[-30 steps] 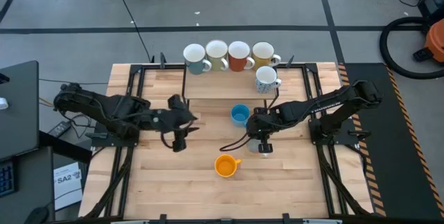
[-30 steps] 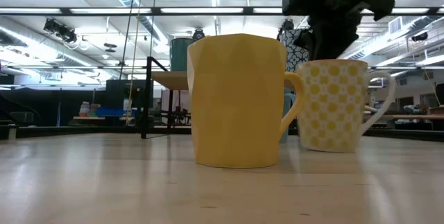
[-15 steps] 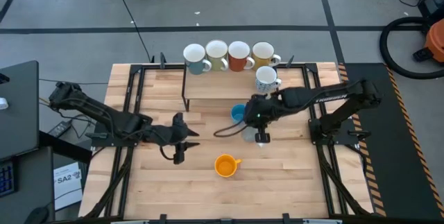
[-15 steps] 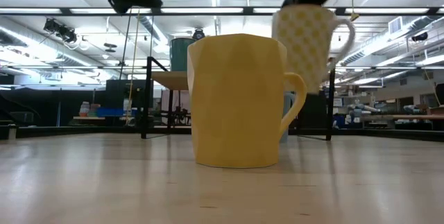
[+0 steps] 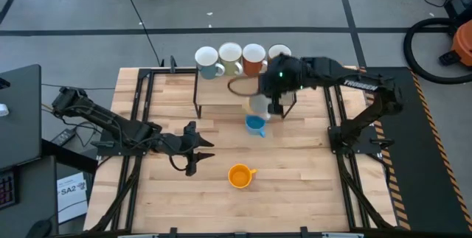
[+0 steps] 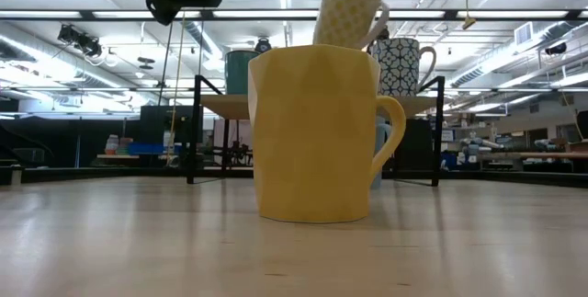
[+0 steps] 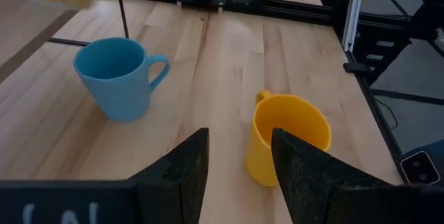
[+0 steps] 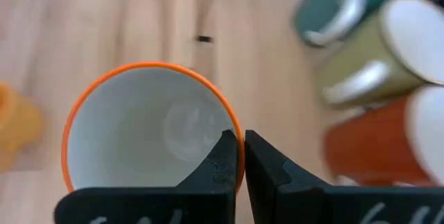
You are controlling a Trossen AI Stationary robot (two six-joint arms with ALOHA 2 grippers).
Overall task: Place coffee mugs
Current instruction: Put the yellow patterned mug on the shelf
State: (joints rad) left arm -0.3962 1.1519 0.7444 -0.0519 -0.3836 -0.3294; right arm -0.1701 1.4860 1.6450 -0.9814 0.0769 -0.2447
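Within one second the right hand (image 5: 276, 94), clamped on the rim of a dotted mug (image 6: 347, 14), had lifted it off the surface (image 5: 310, 172) toward the mug row (image 5: 230, 59) behind the blue mug (image 5: 255, 124). Placement appeared imminent. The left hand (image 5: 190, 151) waited, fingers apart.

A robotics lab is seen: a wooden table (image 5: 221, 201) framed by black rails, grey floor with taped lines beyond it, a vacuum (image 5: 453, 43) to its right, ceiling strip lights (image 6: 276, 14) overhead, workbenches behind.
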